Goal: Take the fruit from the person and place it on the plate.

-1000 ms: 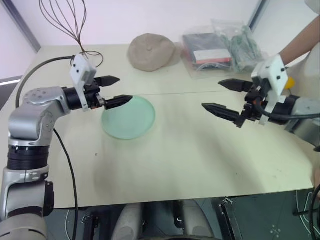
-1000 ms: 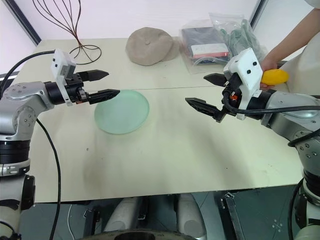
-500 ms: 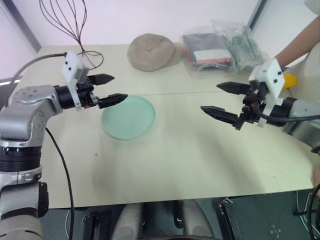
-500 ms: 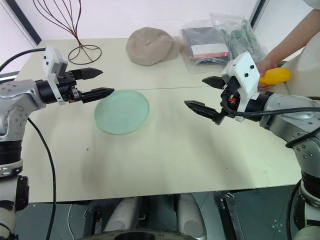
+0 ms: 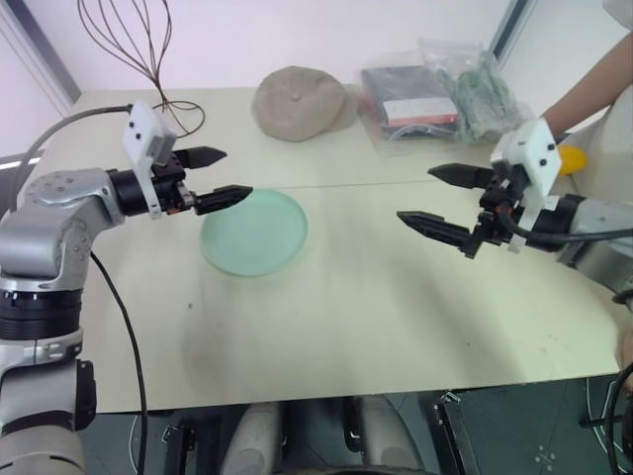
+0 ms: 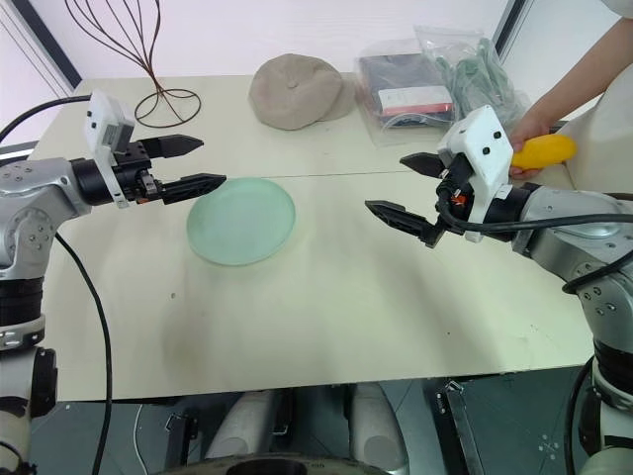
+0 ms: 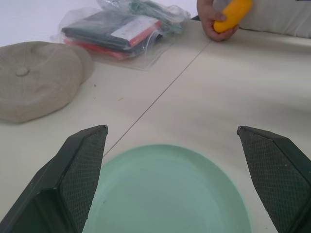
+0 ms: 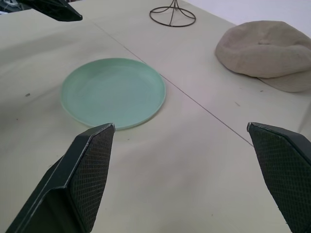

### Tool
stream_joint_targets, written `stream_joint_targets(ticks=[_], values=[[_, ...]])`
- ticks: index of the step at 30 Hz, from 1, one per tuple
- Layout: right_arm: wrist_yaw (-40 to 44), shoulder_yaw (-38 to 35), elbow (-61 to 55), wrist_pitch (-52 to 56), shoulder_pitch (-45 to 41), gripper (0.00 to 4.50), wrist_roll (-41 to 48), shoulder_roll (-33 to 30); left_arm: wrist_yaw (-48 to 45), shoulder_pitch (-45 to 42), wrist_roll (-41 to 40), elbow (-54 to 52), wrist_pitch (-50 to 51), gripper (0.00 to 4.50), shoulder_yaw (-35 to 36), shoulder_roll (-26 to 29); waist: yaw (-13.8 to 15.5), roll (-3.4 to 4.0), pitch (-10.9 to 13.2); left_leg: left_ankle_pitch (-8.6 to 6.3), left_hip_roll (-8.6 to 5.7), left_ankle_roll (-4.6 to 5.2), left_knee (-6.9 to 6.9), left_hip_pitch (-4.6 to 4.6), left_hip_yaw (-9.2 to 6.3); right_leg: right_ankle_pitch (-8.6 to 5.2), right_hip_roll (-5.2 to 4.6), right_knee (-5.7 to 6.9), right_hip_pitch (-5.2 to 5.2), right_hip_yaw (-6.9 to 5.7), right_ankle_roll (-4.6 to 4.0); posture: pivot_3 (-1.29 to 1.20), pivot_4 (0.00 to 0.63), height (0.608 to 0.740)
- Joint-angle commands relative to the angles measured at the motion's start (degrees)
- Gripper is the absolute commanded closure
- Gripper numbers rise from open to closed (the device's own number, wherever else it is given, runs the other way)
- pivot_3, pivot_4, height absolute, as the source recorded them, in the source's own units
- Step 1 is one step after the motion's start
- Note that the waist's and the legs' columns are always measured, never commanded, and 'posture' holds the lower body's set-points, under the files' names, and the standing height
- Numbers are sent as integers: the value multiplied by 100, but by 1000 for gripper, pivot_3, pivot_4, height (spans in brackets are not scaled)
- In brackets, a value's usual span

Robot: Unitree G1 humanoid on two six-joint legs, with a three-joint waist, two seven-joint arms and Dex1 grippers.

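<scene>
- The fruit (image 6: 542, 150) sits in the person's hand (image 7: 212, 20) at the tabletop (image 6: 326, 297) edge, well apart from the plate (image 6: 241, 220), beyond the right gripper (image 6: 410, 188).
- It looks smooth, firm and light, likely slippery; a grasp across its middle seems safest.
- The right gripper's fingers are spread and empty; so are the left gripper's (image 6: 193, 165), at the plate's rim.
- No writing is readable on the bagged items (image 6: 415, 84).

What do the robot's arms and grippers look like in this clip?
Both arms are silver-grey metal with black joint rings. Each ends in a white block-shaped camera housing above a black wrist. The left gripper and right gripper each have two black, tapered, pointed fingers with cross-hatched inner pads. A black cable loops along the left arm, and another runs from the right wrist.
</scene>
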Motion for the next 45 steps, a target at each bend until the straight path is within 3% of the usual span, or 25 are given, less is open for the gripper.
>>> stream_joint_targets(ticks=[1,20,34,45], values=[[3,-141,-107,-108,-35,42,-35,18,20,-25,-84,-225,-21,0,104,51,0,0,0,0,0,0,0,0,0,0,0,0,0,0,0,0,150,740],[-126,-123,-103,-79,-209,42,10,81,115,-92,-72,-137,-88,0,112,-96,0,0,0,0,0,0,0,0,0,0,0,0,0,0,0,0,150,740],[-87,-45,-66,-83,-325,42,-36,111,1647,-470,-476,-112,372,0,588,-1075,6,0,0,0,-1,0,2,0,0,2,0,4,0,0,3,0,150,740],[-146,-83,-125,-42,-313,42,-3,96,1963,-596,-391,22,145,0,563,-1321,7,0,0,0,-1,-1,2,0,0,2,1,5,0,0,3,0,150,740]])
